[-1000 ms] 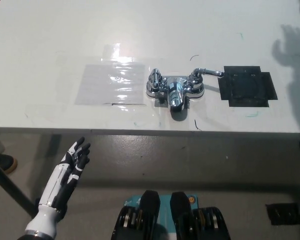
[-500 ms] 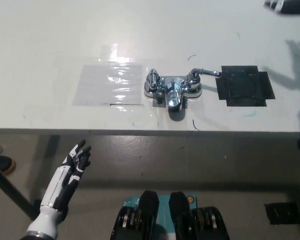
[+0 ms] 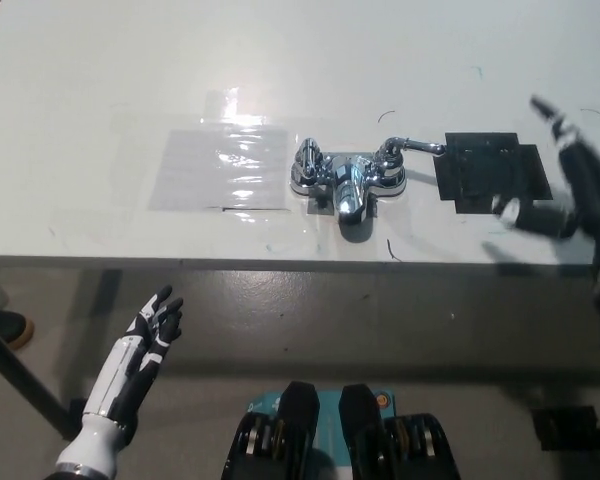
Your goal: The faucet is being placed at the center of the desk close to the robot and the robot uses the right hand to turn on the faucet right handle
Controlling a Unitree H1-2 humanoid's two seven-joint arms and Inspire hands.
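- L hand (image 3: 145, 345): nearest, low at left, below the desk edge; spread, nothing held, parked.
- White desk (image 3: 80, 100): faucet (image 3: 348, 180) is set at centre, close to near edge, spout toward robot.
- Just left of faucet: clear film sheet (image 3: 220, 168), taped flat. Just right: black tape patch (image 3: 493, 172).
- R handle (image 3: 412, 147): lever is pointed out to the right, tip reaching the patch's edge. L handle (image 3: 308, 158) not needed.
- R hand (image 3: 565, 185): seen at right edge over desk, just right of patch, apart from lever w/ patch between. Motion-blurred, but spread wide, nothing gripped.
- Step judged: approach phase. No contact w/ R handle yet, so turn not started.
- Next move, est.: R hand to be brought leftward across patch to lever, lowered, closed round it or hooked against it, then swung about the handle base. Turn direction can't be told from here.
- Risk: lever is thin & shiny, so a slip is likely if only the tip is caught. Whether faucet is fixed to desk can't be told; base shift to be watched.
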